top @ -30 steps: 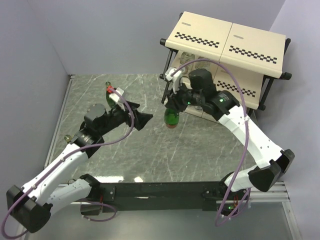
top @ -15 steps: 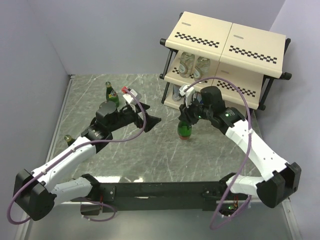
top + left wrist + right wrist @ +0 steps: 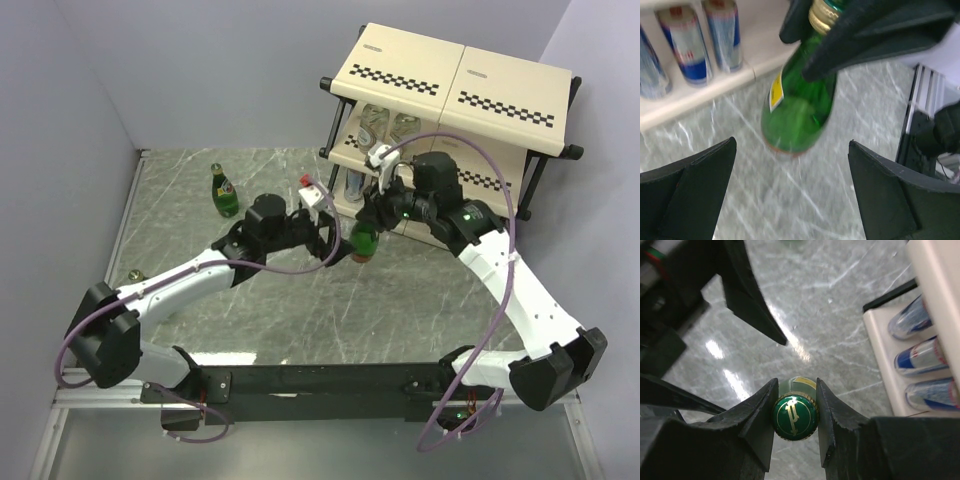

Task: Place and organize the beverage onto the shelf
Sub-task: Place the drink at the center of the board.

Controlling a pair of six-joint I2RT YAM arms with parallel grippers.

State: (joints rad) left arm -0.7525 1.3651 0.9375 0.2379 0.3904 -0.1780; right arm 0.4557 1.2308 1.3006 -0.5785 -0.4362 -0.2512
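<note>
Our right claw (image 3: pixel 795 388) pinches the green glass bottle with the yellow label (image 3: pixel 799 107) by its capped neck, high over the grey marbled desk (image 3: pixel 300 310), near the cream, checker-striped three-tier shelf (image 3: pixel 455 85). Our left claw (image 3: pixel 790 145) gapes wide, aimed at the bottle's body, holding nothing. We judge a handover in hand; next, the left must advance and close squarely before the right lets go.

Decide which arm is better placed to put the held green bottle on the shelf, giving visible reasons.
Right. The right claw is shut on the neck of the green bottle, close to the shelf. The left claw is wide open, holding nothing, merely facing that bottle.
</note>
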